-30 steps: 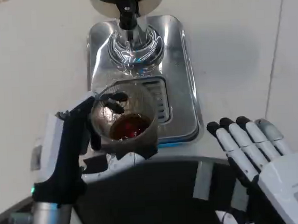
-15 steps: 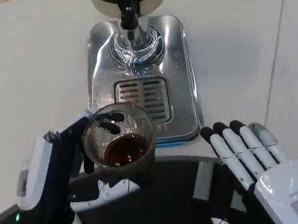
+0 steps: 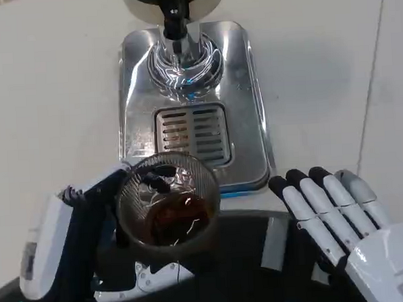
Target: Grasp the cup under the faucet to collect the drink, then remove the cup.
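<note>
A drinks station set up for robot testing is suggested, more a lab or demo bench than a home kitchen. A polished steel dispenser base point(image 3: 189, 104) with a slotted drip grate point(image 3: 192, 134) and a black faucet point(image 3: 174, 20) is set on a plain white counter point(image 3: 50, 98). A straight seam point(image 3: 372, 81) is seen across the counter. No household clutter is shown.

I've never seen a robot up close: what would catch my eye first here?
The clear ribbed plastic cup of dark reddish drink, gripped by the left hand at lower left. Behind it gleams the shiny steel drip tray with its slotted grate. The right hand hovers at lower right, fingers outstretched.
</note>
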You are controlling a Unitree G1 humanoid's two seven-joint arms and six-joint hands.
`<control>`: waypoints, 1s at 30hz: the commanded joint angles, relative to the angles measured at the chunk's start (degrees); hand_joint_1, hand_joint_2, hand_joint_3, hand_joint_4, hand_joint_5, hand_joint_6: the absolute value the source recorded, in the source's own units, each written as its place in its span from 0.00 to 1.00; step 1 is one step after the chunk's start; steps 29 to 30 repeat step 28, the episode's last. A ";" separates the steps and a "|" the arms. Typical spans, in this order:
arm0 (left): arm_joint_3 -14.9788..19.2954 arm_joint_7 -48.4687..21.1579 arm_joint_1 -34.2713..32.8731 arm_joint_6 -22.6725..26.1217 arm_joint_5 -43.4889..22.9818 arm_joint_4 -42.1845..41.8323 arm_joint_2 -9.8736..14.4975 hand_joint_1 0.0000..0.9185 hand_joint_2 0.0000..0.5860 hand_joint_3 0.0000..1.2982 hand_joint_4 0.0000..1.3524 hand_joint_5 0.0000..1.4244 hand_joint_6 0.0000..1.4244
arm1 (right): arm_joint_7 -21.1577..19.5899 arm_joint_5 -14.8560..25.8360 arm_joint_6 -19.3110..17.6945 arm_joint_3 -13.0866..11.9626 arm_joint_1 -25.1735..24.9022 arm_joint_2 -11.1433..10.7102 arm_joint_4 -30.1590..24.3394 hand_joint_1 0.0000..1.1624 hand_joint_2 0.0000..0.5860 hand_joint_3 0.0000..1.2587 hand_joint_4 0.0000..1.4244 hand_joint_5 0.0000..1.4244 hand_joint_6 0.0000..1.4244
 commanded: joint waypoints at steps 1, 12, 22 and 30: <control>0.43 -0.64 1.12 -2.95 -0.66 -1.94 -0.05 0.90 0.00 0.84 0.88 0.88 1.00 | 0.22 -0.56 -0.64 -0.04 2.06 0.77 -1.38 0.27 0.95 0.00 0.00 0.00 0.00; 0.65 -2.50 2.45 -3.51 -2.30 -2.03 -0.60 0.90 0.00 0.85 0.88 0.88 1.00 | 0.29 1.05 -1.11 -1.36 3.79 1.04 -1.40 0.29 0.96 0.00 0.00 0.00 0.00; 1.02 -2.96 2.07 -3.71 -2.50 -2.01 -0.93 0.90 0.00 0.85 0.88 0.88 1.00 | 1.46 0.26 -1.15 -0.80 4.13 1.91 -2.18 0.30 0.96 0.00 0.00 0.00 0.00; 1.28 -2.70 1.82 -4.23 -2.89 -1.58 -1.39 0.91 0.00 0.85 0.88 0.88 1.00 | 4.09 0.16 -1.00 -0.52 2.47 1.85 -2.76 0.30 0.96 0.00 0.00 0.00 0.00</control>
